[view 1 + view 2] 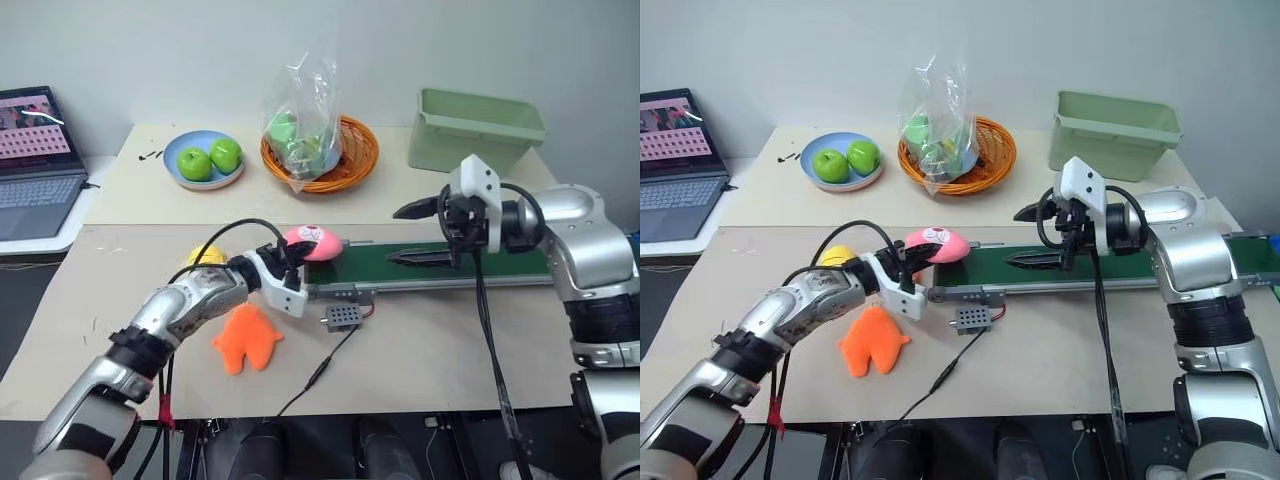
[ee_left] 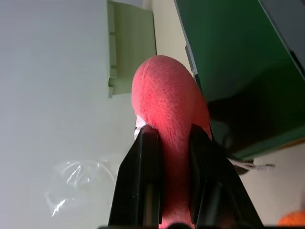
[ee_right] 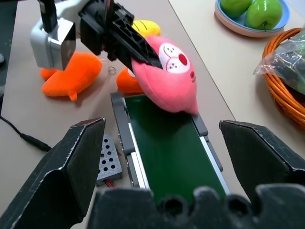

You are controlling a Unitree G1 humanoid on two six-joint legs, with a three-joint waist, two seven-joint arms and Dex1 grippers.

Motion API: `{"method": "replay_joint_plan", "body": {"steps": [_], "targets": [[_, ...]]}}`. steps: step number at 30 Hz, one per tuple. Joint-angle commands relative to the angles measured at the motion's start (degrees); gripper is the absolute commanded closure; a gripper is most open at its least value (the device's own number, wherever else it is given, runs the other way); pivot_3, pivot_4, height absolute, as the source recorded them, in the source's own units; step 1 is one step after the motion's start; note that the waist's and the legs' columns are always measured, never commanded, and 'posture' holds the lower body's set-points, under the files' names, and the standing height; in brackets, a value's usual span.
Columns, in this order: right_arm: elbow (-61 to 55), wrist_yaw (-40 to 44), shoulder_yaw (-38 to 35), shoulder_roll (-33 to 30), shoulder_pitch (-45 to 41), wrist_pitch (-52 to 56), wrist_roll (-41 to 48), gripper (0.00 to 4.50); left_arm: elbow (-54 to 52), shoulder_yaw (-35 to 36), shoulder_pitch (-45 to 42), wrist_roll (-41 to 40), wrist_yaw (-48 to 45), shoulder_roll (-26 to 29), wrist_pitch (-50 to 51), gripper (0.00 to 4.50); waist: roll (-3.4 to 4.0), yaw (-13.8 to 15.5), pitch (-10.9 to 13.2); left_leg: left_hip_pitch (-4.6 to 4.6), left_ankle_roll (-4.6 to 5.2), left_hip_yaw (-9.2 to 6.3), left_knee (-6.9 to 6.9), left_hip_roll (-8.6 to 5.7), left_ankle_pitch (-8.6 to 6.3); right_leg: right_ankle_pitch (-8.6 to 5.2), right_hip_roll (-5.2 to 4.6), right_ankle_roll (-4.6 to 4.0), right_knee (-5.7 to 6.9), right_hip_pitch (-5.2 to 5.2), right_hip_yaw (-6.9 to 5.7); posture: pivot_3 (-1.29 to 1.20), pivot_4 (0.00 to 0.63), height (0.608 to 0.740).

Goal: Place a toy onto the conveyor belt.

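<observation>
so — pink plush toy point(image 3: 171, 74), face-printed

Laptop point(image 1: 35, 165) cut off at frame edge.

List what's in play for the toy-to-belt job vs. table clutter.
In play: pink plush toy, left gripper shut on it, conveyor belt, control box.
Clutter: orange plush, yellow plush, apple plate, basket, green bin, laptop.
</observation>
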Motion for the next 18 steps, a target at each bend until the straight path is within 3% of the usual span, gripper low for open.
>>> {"method": "replay_joint_plan", "body": {"steps": [1,10,11,18], "targets": [[-2.96,-1.34,-2.51,-1.19,0.17,0.97,1.36,0.0,0.63,-1.25,-0.95,0.47,-0.12,-1.93,-2.22,3.86,0.0,0.0,0.0,-0.01,0.0,0.0,0.0,0.0,0.0,0.0,0.0,0.01,0.0,0.0,0.0,0.0,0.15,0.74],[-4.39,-2.89,-3.05,-1.71,1.34,1.71,1.67,0.0,1.07,-1.55,0.64,-0.82,-4.1,-3.77,-2.06,3.86,0.0,-0.07,0.0,0.02,0.0,-0.01,0.11,0.0,0.0,0.01,0.01,0.02,0.0,0.0,0.01,0.0,0.15,0.74],[-4.48,-2.98,-3.02,-1.73,1.37,1.75,1.7,0.0,1.11,-1.4,0.83,-0.97,-4.47,-3.78,-1.82,3.29,0.0,-0.09,0.0,0.02,0.0,-0.01,0.11,0.0,0.0,0.01,0.01,0.02,0.0,0.0,0.01,0.0,0.15,0.74],[-3.25,-3.19,-2.39,-1.17,0.37,0.96,1.19,0.0,2.43,-0.66,1.92,-1.98,-6.95,-2.86,-0.93,0.75,0.01,-0.2,-0.04,0.14,0.0,-0.02,0.13,0.01,0.0,0.01,0.01,0.02,-0.01,0.12,0.01,0.0,0.15,0.74]]}}
